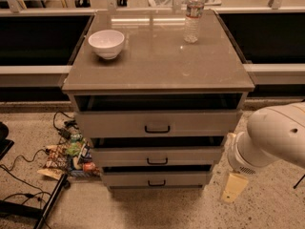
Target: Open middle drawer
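Observation:
The grey cabinet has three drawers. The middle drawer (190,155) has a low flat front with a small black bar handle (157,161) at its centre and a dark gap above it. The taller top drawer (200,123) is above it and a similar low bottom drawer (190,178) is below it. My white arm (271,137) comes in from the right. My gripper (234,187) hangs low beside the cabinet's lower right corner, near the floor. It is to the right of the bottom drawer and touches nothing.
On the cabinet top (157,66) stand a white bowl (106,43) at the left and a clear water bottle (192,14) at the back right. Snack packets (71,156) and cables (19,175) lie on the floor at the left. A dark counter runs behind.

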`<state>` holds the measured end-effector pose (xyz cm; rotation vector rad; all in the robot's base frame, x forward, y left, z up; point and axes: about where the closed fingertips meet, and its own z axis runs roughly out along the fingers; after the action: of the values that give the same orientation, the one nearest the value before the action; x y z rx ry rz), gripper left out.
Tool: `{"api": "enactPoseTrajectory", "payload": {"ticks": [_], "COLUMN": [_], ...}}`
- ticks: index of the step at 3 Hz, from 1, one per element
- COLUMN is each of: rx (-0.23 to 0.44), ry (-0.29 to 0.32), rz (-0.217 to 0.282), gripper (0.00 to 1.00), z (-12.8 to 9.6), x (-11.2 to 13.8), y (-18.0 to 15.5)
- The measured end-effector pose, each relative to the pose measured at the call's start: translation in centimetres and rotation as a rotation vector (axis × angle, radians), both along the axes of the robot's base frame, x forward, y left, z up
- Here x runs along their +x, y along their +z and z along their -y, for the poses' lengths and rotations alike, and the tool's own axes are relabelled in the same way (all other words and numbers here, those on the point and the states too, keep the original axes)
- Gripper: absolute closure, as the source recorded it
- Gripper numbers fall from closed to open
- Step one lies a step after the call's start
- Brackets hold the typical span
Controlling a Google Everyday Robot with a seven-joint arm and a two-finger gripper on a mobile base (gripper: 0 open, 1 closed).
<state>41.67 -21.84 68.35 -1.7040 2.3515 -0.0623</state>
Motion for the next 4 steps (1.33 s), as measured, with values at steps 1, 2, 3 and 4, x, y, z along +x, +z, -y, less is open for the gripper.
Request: {"api": "enactPoseTrajectory", "payload": {"ticks": [1,2,3,4], "rx": [-0.014,0.013,0.045,0.062], "ry": [0.020,0.062,0.106,0.123], "rz": [-0.032,-0.060,-0.057,-0.050], "gripper": [0.00,0.00,0.00,0.00], "z": [-1.2,-3.2,-4.5,-5.4], "x": [0.2,1.0,2.1,4.1], "y": [-2.2,-6.5,-11.3,-15.4]}}
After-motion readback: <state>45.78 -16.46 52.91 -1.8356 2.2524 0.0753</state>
